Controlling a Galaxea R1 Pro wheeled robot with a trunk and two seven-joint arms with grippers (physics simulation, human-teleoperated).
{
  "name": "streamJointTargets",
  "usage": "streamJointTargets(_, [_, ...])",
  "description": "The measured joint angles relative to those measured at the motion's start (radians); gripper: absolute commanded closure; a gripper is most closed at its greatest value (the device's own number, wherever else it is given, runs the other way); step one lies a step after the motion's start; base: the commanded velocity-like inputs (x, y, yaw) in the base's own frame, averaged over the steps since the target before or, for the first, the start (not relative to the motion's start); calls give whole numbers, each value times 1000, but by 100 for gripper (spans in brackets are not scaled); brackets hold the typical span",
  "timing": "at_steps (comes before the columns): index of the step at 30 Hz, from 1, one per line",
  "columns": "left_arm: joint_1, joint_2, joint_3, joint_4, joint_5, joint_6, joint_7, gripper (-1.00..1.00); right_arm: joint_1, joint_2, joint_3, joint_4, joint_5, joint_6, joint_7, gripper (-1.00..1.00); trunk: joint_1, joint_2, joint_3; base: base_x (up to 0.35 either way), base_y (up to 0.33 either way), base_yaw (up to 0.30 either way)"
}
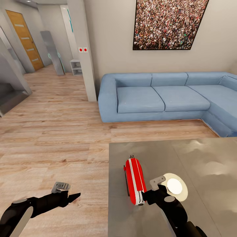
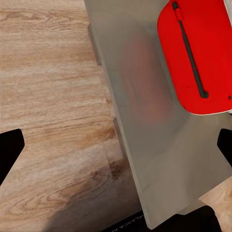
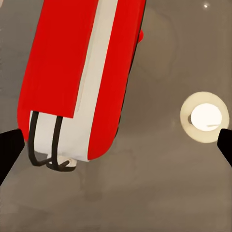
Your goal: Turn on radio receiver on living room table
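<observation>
Close over the tabletop [image 1: 204, 171], the right hand [image 1: 148, 194] is being held just beside the near end of the radio receiver [image 1: 135, 179], with nothing being gripped; in the right wrist view its two dark fingertips [image 3: 9, 150] are being shown spread wide at the picture's edges, so the hand is released. From that camera the radio receiver [image 3: 77, 72] is being seen from above, red with a white stripe and a thin dark wire handle at one end, lying on the grey glossy surface. A flat round cream disc [image 1: 176, 187] is being partly covered by the right arm in the head view and is lying near the radio, apart from it; it is also being shown in the right wrist view [image 3: 205, 117].

The left hand [image 1: 70, 197] is being held off the table's side, over the wood plank floor [image 1: 52, 141], its fingertips [image 2: 9, 150] also spread and empty. In its wrist view the radio receiver [image 2: 193, 58] is being seen resting on the tabletop [image 2: 140, 145] near the edge.

Beyond the table, a blue sectional sofa [image 1: 164, 97] is being shown against a beige wall, with a framed crowd picture [image 1: 168, 23] hanging above it, and an orange door [image 1: 26, 39] down a hallway
</observation>
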Motion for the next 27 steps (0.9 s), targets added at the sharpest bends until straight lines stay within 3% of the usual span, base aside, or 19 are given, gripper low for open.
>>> streamJointTargets(14, [-2,-4,-1,-4,0,-3,0,-100,32,3,5,5,-3,0,12,-100,0,0,0,0,0,0])
streamJointTargets(24, [-7,-57,-2,-3,-41,-1,-8,-100,34,-14,2,7,1,4,13,-100,0,0,0,0,0,0])
streamJointTargets(27, [-7,-60,-2,-4,-51,0,-11,-100,34,-15,1,5,1,4,12,-100,0,0,-1,0,0,0])
